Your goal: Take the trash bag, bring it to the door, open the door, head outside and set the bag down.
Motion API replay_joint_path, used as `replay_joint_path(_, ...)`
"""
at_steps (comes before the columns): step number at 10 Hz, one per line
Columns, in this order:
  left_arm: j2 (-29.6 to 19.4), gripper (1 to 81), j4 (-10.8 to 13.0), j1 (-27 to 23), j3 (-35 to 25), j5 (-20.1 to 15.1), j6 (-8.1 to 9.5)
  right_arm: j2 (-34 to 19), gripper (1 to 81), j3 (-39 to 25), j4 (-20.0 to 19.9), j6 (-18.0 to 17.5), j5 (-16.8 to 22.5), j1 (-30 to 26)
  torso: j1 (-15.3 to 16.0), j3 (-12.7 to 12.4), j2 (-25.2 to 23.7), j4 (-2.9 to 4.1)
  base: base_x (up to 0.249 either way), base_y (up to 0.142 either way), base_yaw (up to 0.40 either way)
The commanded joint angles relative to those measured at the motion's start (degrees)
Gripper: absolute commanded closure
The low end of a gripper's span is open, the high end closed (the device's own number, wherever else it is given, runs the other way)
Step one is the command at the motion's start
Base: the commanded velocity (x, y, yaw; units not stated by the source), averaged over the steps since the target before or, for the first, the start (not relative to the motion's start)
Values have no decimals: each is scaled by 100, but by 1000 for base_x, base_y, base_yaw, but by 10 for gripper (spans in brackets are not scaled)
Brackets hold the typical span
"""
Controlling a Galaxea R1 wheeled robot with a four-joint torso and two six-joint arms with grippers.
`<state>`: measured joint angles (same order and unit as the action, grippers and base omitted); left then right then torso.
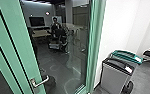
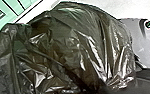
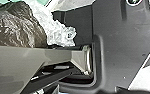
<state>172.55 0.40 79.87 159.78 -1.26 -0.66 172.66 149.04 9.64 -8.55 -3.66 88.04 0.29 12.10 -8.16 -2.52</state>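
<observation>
In the head view I face one green-framed glass door (image 1: 23, 47), its long axis running upright but leaning. It has one lever handle (image 1: 42, 82), which lies sideways, its free end pointing to my right. In the glass I count one person (image 1: 57, 27), one dark screen (image 1: 37, 21) and one pale table (image 1: 41, 33). Right of the door, beside a white wall (image 1: 123, 22), two bins stand close together: one grey bin (image 1: 116, 77) with a dark lid and one teal-topped bin (image 1: 126, 55).

In my left wrist view there is one dark trash bag (image 2: 68, 45), bulging and creased, right in front of the camera. Its long axis seems to run from the green framing toward my plate, and many folds gather near that plate. I cannot tell whether my left gripper pinches it.

In my right wrist view the dark bag lies beside one crumpled clear plastic piece (image 3: 58, 28), near my dark plate (image 3: 121, 50). My right gripper's state I cannot tell.
</observation>
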Motion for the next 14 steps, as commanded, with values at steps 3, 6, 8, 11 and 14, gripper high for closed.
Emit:
replay_joint_path(3,-62,811,205,-328,18,-191,-31,52,10,-52,29,20,243,-203,0,0,0,0,0,0,220)
replay_joint_path(6,-71,811,241,-336,18,-191,-40,61,10,-52,38,20,243,-212,-2,0,0,0,0,0,220)
replay_joint_path(8,-71,811,250,-336,18,-191,-40,61,10,-52,38,20,243,-212,-2,0,0,0,0,0,220)
replay_joint_path(11,-53,811,320,-327,18,-191,-31,61,10,-52,38,20,243,-203,-2,0,0,0,0,0,219)
replay_joint_path(14,-53,811,338,-328,18,-199,-40,70,10,-52,38,20,243,-194,-2,0,0,0,0,0,217)
